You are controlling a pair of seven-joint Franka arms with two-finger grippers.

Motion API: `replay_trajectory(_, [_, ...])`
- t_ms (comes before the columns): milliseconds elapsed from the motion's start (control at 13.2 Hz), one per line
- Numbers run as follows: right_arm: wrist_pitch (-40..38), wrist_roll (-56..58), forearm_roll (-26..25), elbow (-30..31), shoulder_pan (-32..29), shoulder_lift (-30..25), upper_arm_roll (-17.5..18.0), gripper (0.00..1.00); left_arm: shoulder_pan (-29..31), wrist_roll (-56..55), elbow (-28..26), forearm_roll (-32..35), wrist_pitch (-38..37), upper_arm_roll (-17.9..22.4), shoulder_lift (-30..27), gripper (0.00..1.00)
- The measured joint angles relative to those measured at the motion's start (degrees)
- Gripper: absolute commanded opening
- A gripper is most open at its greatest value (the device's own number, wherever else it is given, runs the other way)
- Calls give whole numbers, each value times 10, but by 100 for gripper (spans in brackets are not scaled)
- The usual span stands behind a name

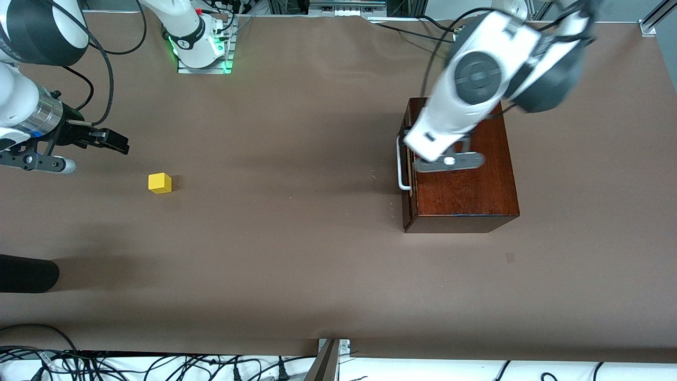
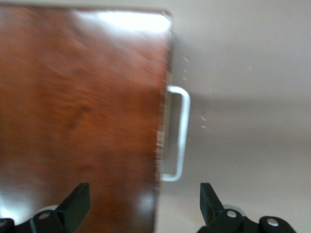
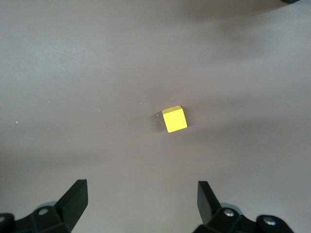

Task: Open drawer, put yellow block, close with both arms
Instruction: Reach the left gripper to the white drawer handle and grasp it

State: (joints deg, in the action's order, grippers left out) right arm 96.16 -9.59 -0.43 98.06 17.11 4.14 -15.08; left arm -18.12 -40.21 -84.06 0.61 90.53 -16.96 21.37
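We see the dark wooden box (image 1: 465, 174) standing on the brown table (image 1: 296, 254) toward the left arm's end. Its drawer (image 1: 408, 174) is closed, and the front with the white loop handle (image 1: 402, 164) faces toward the right arm's end of the table. In the left wrist view the handle (image 2: 180, 133) shows clearly beside the glossy top of the box (image 2: 82, 107), and the drawer front itself is only a thin edge there.

The left arm reaches from its base over the box. The left gripper (image 2: 143, 204) hangs above the edge of the box top where the handle is, and its fingers (image 2: 77, 201) are spread wide apart with nothing between them. It does not touch the handle. In the front view the arm's own body hides this gripper.

The yellow block (image 1: 159, 183) lies on the bare table toward the right arm's end, well apart from the box. The right gripper (image 1: 108, 140) is in the air near the block, at the edge of the front view. In the right wrist view the block (image 3: 174, 119) lies on the table below the right gripper (image 3: 143, 204), whose fingers (image 3: 75, 199) are also wide open and hold nothing.

A black object (image 1: 26, 273) lies at the edge of the table, nearer to the front camera than the block; we cannot tell what it is.
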Motion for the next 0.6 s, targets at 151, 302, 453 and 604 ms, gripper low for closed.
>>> replay_trajectory(151, [0,0,0,0,0,0,0,100,-48,-34,7,28,11,1,38,100])
replay_trajectory(302, [0,0,0,0,0,0,0,100,-92,-71,9,63,18,1,68,100])
replay_trajectory(453, [0,0,0,0,0,0,0,100,-122,-102,11,89,27,2,95,100])
replay_trajectory(604, [0,1,0,1,0,0,0,100,-148,-111,12,129,33,2,119,100])
